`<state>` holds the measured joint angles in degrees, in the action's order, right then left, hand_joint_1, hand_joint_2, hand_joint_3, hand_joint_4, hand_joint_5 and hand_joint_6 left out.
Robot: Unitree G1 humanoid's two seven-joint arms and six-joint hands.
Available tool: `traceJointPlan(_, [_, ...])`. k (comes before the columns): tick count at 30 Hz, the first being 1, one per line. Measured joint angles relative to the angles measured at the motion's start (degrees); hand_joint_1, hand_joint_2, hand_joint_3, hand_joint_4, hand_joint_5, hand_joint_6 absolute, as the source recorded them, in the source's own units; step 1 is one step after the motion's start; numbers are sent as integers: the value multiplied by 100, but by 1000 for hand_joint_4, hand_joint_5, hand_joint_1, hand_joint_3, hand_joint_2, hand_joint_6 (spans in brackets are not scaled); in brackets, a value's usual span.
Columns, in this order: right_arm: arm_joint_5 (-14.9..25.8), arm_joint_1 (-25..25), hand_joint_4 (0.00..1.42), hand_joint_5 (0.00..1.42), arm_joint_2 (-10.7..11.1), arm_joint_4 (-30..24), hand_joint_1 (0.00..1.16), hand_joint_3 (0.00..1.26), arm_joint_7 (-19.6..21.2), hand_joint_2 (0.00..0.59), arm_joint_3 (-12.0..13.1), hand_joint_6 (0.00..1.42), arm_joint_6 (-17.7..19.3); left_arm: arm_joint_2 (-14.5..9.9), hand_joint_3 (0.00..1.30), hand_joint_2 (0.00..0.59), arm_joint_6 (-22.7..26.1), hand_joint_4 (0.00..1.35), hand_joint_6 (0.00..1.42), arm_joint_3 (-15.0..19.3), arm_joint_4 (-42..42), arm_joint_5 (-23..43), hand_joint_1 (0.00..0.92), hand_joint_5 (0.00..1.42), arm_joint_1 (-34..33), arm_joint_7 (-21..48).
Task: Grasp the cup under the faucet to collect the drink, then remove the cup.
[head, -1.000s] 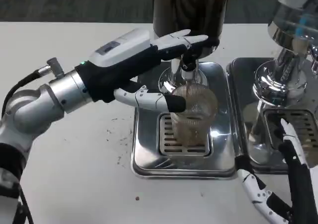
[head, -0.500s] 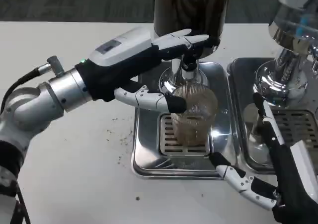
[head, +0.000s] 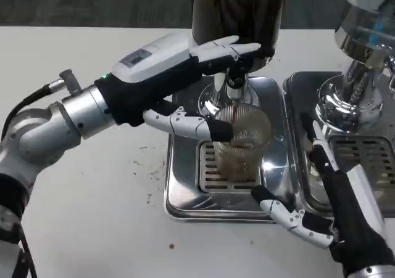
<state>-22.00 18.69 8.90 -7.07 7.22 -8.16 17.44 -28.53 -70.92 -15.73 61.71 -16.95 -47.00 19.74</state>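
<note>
A clear ribbed cup (head: pixel 242 143) stands on the grate of the steel drip tray (head: pixel 185 192), right under the faucet (head: pixel 229 87) of the dark drink dispenser (head: pixel 237 10). A thin dark stream falls into the cup, and brown liquid fills its lower part. My left hand (head: pixel 176 74) reaches over from the left. Its fingers (head: pixel 231 49) lie stretched across the faucet's lever, and its thumb touches the cup's left side. My right hand (head: pixel 327 210) is at the tray's front right corner, fingers spread and empty, a short way from the cup.
A second chrome dispenser (head: pixel 358 50) with its own drip tray (head: pixel 376 148) stands at the right, close behind my right hand. Dark crumbs (head: pixel 148 173) dot the white table left of the tray.
My right hand has come up and leftward from the bottom right corner toward the cup. A dark stream now runs into the cup. The left hand has stayed on the lever.
</note>
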Motion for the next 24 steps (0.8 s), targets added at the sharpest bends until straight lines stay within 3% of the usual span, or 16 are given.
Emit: traceJointPlan(24, [267, -594, 0, 0, -37, 568, 661, 0, -175, 218, -35, 65, -4, -84, 123, 64, -35, 14, 0, -87, -12, -161, 0, 8, -49, -172])
